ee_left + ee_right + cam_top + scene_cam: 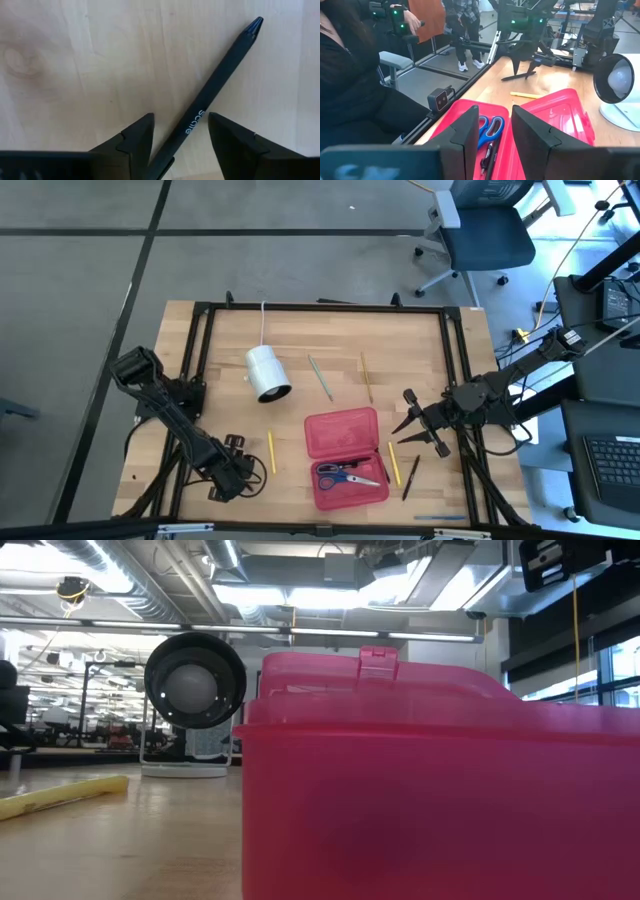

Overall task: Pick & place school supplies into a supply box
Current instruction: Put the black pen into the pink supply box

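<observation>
The red supply box (345,458) lies open. Its tray holds the blue-handled scissors (345,475) and a dark pen (487,155), and its lid (560,112) is folded back. My left gripper (181,117) is open and points down near the table's near-left corner. A black pen (220,75) lies flat on the wood between its fingers, and I see no touch. My right gripper (495,109) is open and hovers right of the box. Loose on the table are yellow pencils (271,452) (393,463), a black pen (410,477), a green pencil (320,377) and a wood-coloured pencil (367,377).
A white desk lamp stands behind the box, its open end toward the near edge (195,680). A black frame runs around the table (455,360). People and a chair are beyond the table's near edge, and another chair is beyond its back edge.
</observation>
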`<action>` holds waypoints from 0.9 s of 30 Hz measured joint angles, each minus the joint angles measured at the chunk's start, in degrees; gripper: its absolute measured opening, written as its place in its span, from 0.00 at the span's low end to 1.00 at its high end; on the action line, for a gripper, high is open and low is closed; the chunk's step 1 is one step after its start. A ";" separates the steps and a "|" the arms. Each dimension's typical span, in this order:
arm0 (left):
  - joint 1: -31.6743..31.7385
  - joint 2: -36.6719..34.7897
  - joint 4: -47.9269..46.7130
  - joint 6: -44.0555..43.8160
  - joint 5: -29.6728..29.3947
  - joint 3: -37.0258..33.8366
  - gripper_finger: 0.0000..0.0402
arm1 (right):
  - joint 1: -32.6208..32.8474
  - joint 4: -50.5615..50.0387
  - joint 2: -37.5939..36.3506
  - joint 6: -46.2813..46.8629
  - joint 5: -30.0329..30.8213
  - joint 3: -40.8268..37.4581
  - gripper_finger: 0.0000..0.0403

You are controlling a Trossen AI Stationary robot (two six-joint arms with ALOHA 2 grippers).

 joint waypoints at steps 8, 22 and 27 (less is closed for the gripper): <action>0.05 -0.07 -0.20 0.00 -0.53 -0.12 0.26 | 0.00 -0.04 0.00 -1.42 0.00 0.00 0.30; 0.00 0.02 0.45 0.00 -2.07 -0.17 0.08 | 0.01 -0.15 0.00 -1.44 0.00 0.00 0.30; 0.00 0.02 0.46 0.00 -2.25 -0.22 0.07 | 0.01 -0.15 0.00 -1.44 0.00 0.00 0.30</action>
